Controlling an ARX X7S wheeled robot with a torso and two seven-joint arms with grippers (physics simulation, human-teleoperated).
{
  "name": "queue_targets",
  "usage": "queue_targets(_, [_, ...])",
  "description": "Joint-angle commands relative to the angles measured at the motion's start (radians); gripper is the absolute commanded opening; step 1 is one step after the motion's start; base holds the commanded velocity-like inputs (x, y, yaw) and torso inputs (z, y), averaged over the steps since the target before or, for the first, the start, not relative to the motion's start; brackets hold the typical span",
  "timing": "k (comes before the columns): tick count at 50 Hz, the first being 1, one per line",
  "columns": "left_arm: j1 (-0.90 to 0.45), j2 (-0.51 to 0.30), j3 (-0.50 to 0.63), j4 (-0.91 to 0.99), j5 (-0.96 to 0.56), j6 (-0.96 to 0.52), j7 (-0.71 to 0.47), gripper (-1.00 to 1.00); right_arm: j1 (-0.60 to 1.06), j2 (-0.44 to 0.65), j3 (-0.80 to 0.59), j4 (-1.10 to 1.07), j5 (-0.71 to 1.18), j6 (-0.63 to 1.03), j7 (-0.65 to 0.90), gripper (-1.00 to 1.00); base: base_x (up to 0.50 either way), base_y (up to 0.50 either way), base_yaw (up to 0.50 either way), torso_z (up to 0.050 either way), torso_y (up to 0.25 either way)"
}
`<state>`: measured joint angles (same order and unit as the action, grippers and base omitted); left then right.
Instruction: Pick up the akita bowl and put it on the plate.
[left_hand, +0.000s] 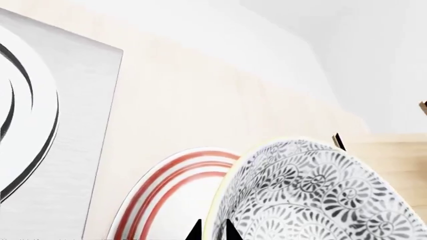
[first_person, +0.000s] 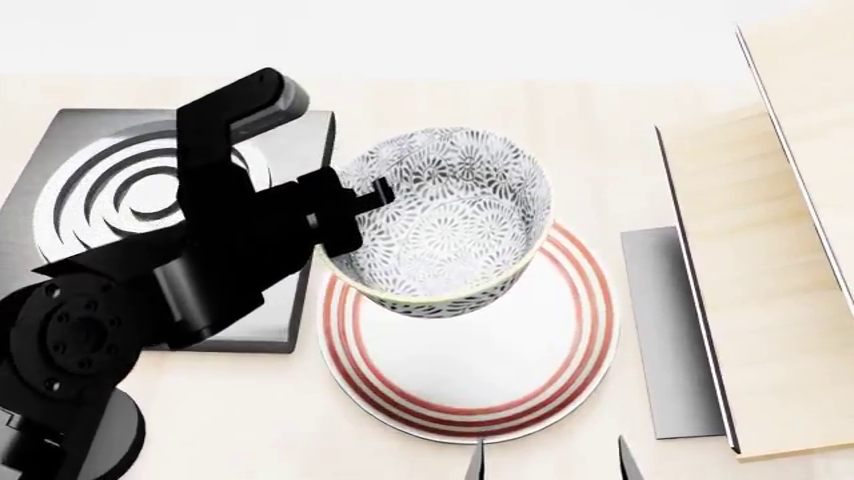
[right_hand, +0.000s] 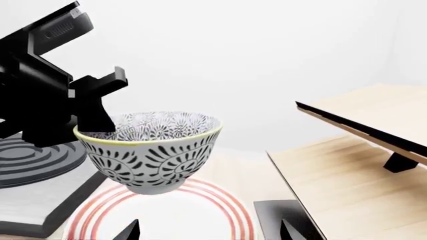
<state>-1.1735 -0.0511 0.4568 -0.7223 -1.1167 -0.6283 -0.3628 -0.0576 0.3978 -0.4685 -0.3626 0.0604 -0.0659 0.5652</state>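
The akita bowl (first_person: 454, 215), white with a dense grey-black floral pattern, hangs upright in the air over the far left part of the plate (first_person: 587, 330). The plate is flat and white with red rings and lies on the pale wooden counter. My left gripper (first_person: 350, 212) is shut on the bowl's left rim. In the left wrist view, the left gripper (left_hand: 213, 231) has one fingertip inside and one outside the bowl (left_hand: 313, 195). In the right wrist view the bowl (right_hand: 150, 155) floats above the plate (right_hand: 227, 210). My right gripper (right_hand: 210, 232) stands open near the plate's front edge, holding nothing.
A dark square stove burner (first_person: 120, 190) with raised rings sits left of the plate, partly under my left arm. A wooden shelf unit (first_person: 774, 260) rises at the right, with a dark grey panel (first_person: 667, 320) beside the plate.
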Motion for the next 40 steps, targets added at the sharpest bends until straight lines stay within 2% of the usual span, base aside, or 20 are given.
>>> queue_targets(1, [0.015,-0.007,0.005,0.038,-0.013,0.030,0.001,-1.00,0.001,0.000,-0.005,0.005,-0.001,-0.001,0.001,1.00,0.00,0.00,0.00,0.000,0.000])
queue_targets(5, [0.021,-0.005,0.016,0.038,-0.016,0.033,0.024,-1.00,0.001,0.001,-0.006,0.007,0.000,-0.003,0.001,1.00,0.00,0.00,0.00,0.000,0.000])
queue_targets(12, [0.022,0.004,0.067,0.043,0.039,0.060,-0.019,-1.00,0.003,0.001,-0.006,0.012,0.003,-0.006,0.001,1.00,0.00,0.00,0.00,0.001,-0.052])
queue_targets(16, [0.023,0.008,0.058,0.031,0.008,0.058,0.024,-1.00,0.005,0.001,-0.007,0.014,0.004,-0.005,0.001,1.00,0.00,0.00,0.00,0.014,-0.156])
queue_targets(29, [0.001,0.022,0.078,-0.008,0.007,0.100,0.041,-1.00,0.015,-0.003,-0.012,0.026,0.001,-0.002,0.002,1.00,0.00,0.00,0.00,0.002,-0.003])
queue_targets(35, [-0.019,0.045,0.130,-0.071,0.027,0.126,0.052,-1.00,0.013,0.000,-0.010,0.030,0.005,-0.009,0.003,1.00,0.00,0.00,0.00,0.000,-0.016])
queue_targets(40, [-0.048,0.049,0.183,-0.142,-0.026,0.166,0.070,-1.00,0.016,-0.002,-0.014,0.040,0.003,-0.013,0.003,1.00,0.00,0.00,0.00,0.008,-0.118])
